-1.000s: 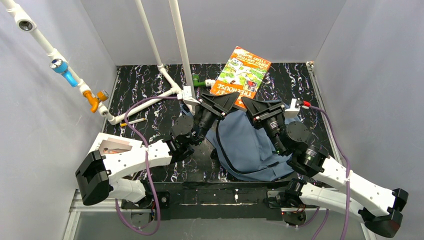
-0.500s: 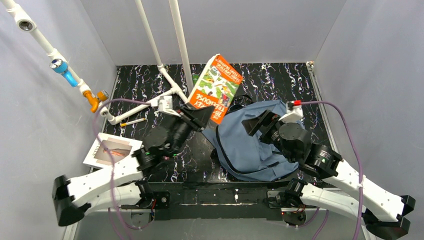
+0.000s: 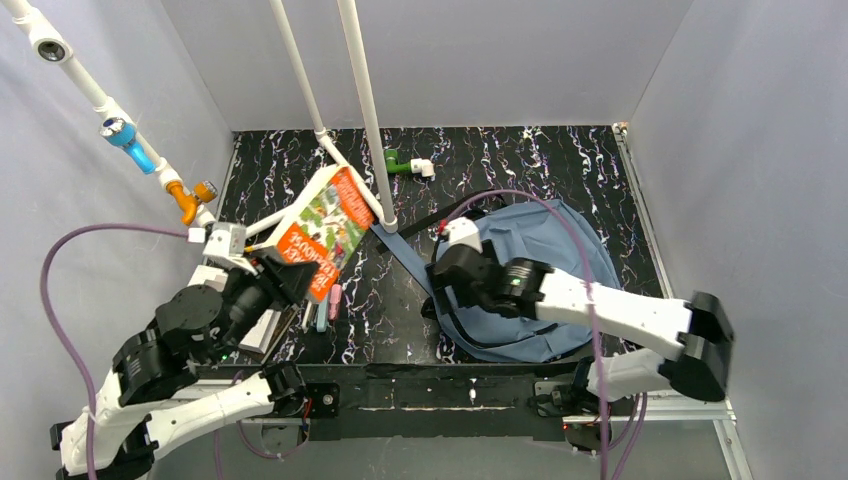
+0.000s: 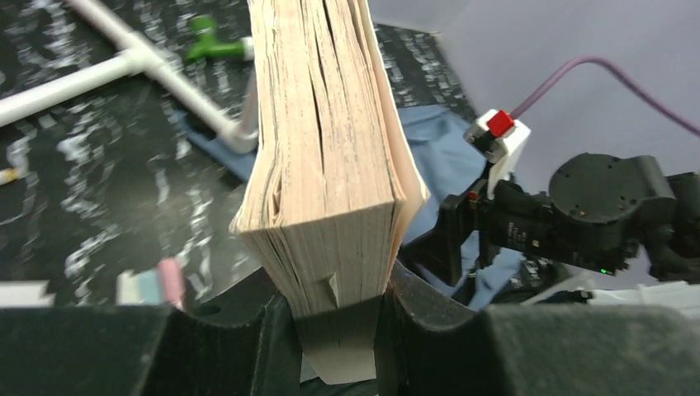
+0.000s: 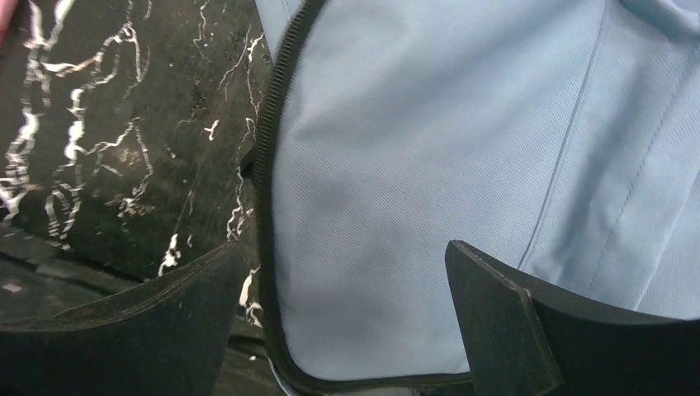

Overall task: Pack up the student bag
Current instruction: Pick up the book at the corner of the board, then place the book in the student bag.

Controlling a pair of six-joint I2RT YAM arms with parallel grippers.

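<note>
While the left pincer (image 4: 338, 330) is clenched on the lower edge of a thick orange-covered book (image 3: 322, 230), holding it tilted above the left side of the dark marbled tabletop (image 3: 520, 160), the student bag (image 3: 560, 240) lies flat on the right half, well apart from the book. Over the bag's left edge the right pincer (image 5: 347, 318) stands released, jaws wide, with the black zipper (image 5: 262, 206) running between them; whether it touches the fabric cannot be told. A white pipe frame (image 3: 363, 110) rises between book and bag.

The left gripper (image 4: 338, 309) is clamped on a book (image 4: 322, 165), pointed at 2 o'clock; the right gripper (image 5: 342, 289) is spread wide.
</note>
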